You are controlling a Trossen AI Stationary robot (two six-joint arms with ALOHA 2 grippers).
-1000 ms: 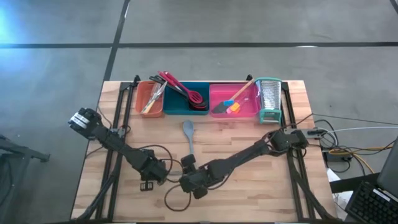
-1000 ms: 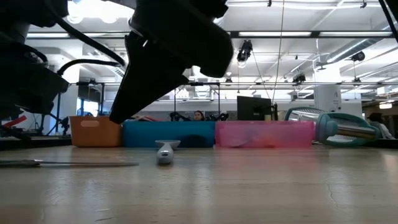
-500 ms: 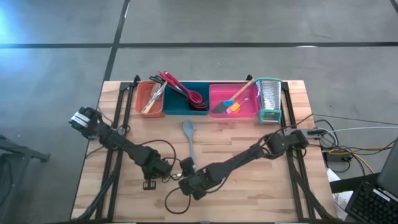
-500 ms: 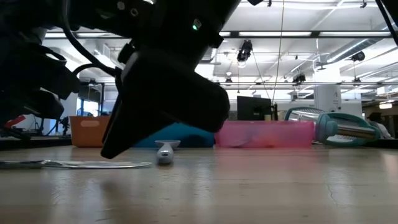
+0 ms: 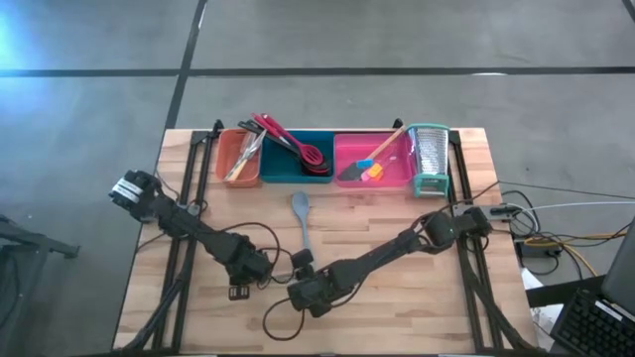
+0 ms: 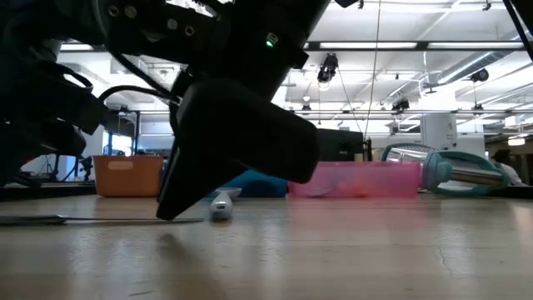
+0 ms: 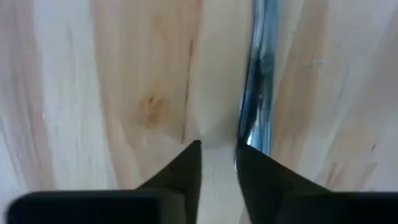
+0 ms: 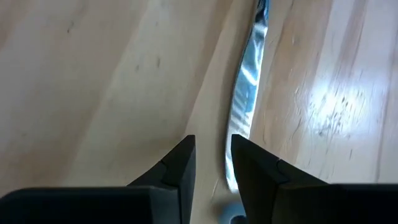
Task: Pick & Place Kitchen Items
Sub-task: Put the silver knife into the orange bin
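Note:
A thin, shiny metal utensil point(image 8: 245, 93) lies flat on the wood near the table's near edge. It shows as a low silver strip point(image 6: 92, 220) in the low view. My right gripper point(image 8: 212, 152) slants down over it, open by a narrow gap, and the strip runs along one finger's inner edge. My left gripper point(image 7: 217, 149) points down just left of it, also narrowly open with bare wood in the gap. The strip point(image 7: 258, 81) passes beneath one of its fingers. A grey spoon point(image 5: 302, 220) lies at mid-table. My right gripper comes at the metal utensil from the table's right, slanting down, its fingers lying along the strip. One end of the strip point(image 8: 231, 177) sits at the inner edge of one finger point(image 8: 249, 163). I cannot tell whether they touch.
Along the far edge stand an orange tray point(image 5: 236, 159), a teal tray point(image 5: 283, 169) and a pink tray point(image 5: 389, 164), all holding utensils. A metal grater point(image 5: 430, 159) lies at their right end. Cables loop on the wood by both arms.
My right gripper has sunk toward the table, down to the metal utensil. My left gripper has risen a little and edged toward the table's right. The grey spoon has stayed where it was.

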